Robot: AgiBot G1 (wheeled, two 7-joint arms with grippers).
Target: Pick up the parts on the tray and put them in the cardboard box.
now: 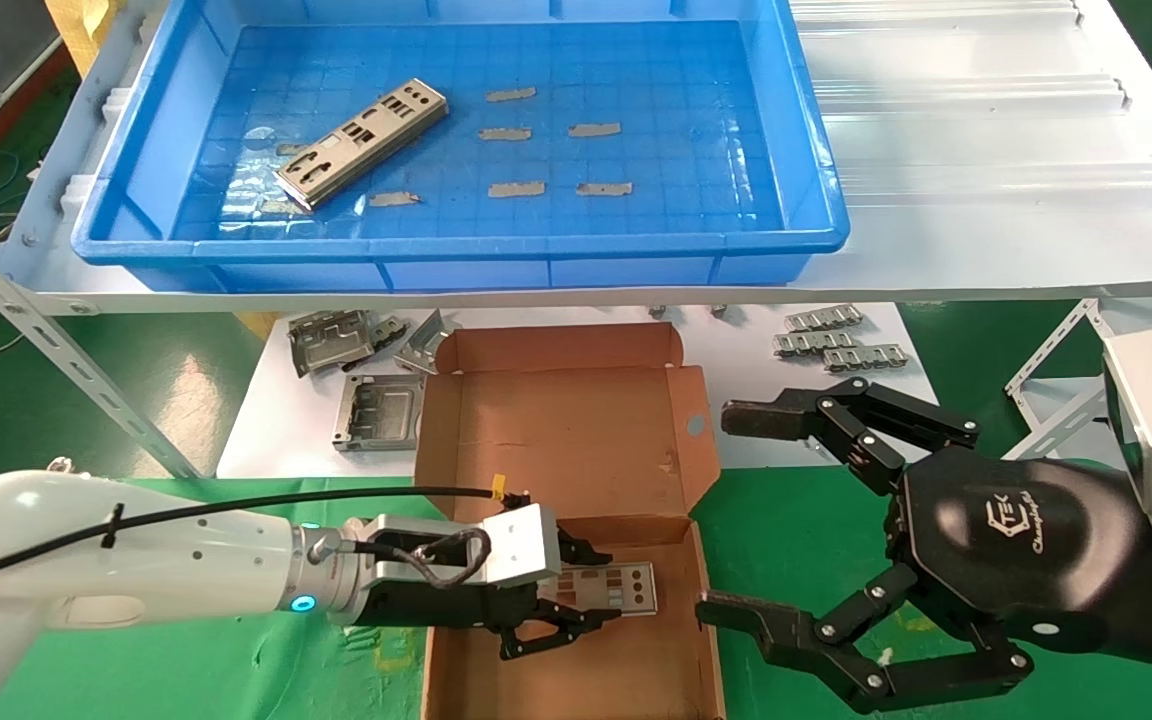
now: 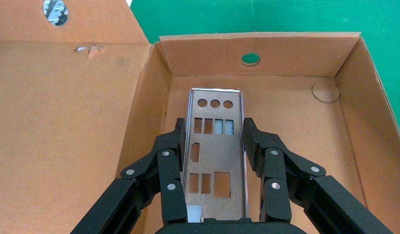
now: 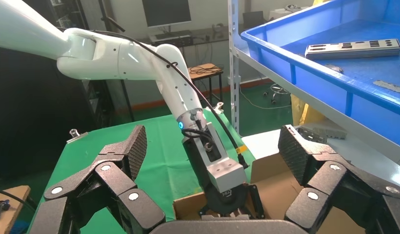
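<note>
Left gripper (image 1: pixel 576 600) inside cardboard box (image 1: pixel 576 440), letting go of one part (image 2: pixel 216 156), low over box floor (contact with floor unclear). Second part (image 1: pixel 364 143) lies in tray (image 1: pixel 456 262) at 10 o'clock, not yet picked. Right gripper (image 1: pixel 786 520) spread, empty, idle at box's 3 o'clock. Task about half done.

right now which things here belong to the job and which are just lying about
Job: long silver punched metal plate being let go by left hand inside brown cardboard box; another plate in blue plastic tray.
Lying about: squarish grey brackets, grey tape strips.
</note>
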